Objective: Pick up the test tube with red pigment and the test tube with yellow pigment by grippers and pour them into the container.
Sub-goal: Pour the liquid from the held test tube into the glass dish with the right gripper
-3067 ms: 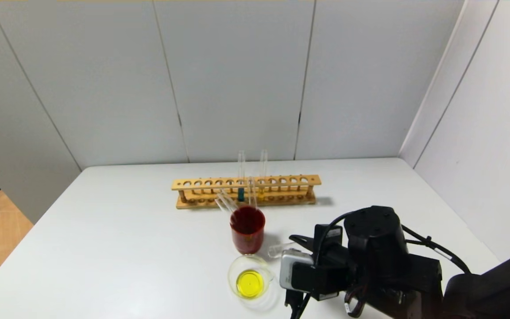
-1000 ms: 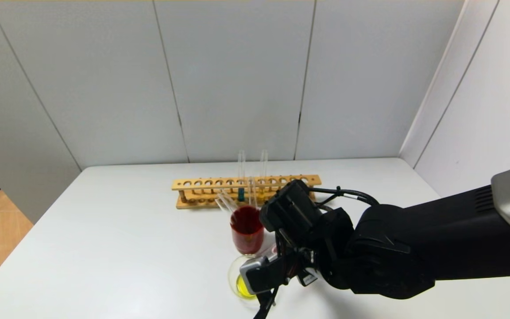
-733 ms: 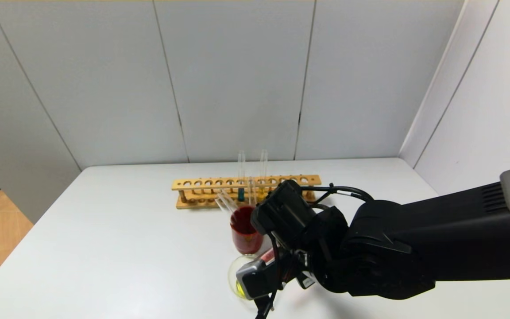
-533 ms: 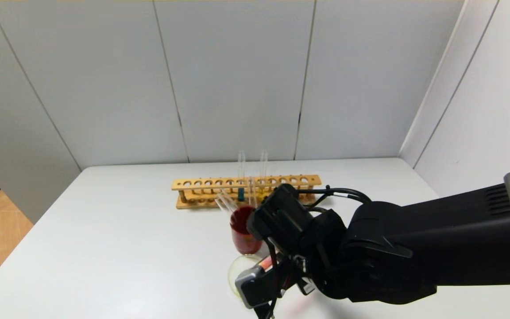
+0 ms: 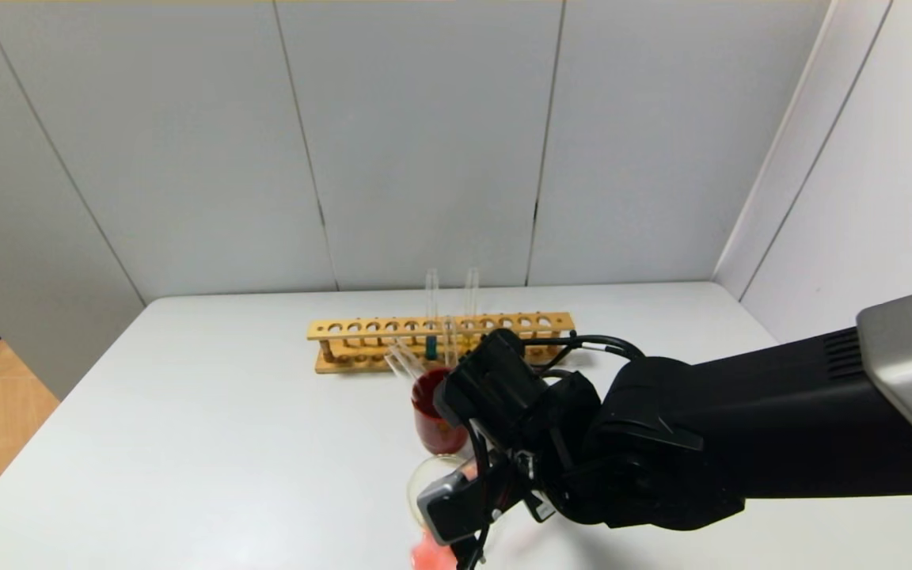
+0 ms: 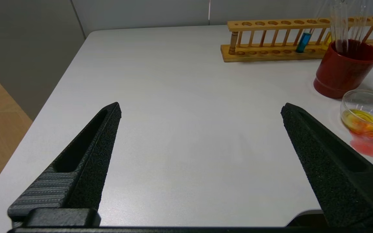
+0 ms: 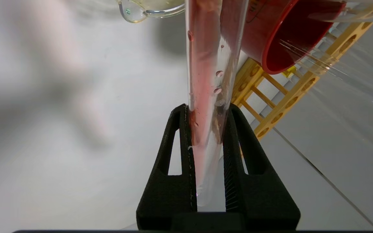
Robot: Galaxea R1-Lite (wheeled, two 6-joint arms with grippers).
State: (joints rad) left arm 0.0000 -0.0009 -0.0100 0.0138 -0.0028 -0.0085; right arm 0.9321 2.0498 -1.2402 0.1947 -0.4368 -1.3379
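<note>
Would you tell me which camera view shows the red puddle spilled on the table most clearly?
The left wrist view: the red puddle lies on the table against the container. The head view shows only a pink patch at the frame's bottom edge, partly behind the right gripper. The right wrist view does not show it.

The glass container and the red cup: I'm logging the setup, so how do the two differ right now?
The glass container is clear, low and shallow; the red cup is opaque dark red and taller. The container holds yellow liquid streaked with red, with a red puddle beside it on the table; the cup holds empty glass tubes. The right hand tilts the red-pigment test tube toward the container, not the cup. Both are round, open-topped and upright.
</note>
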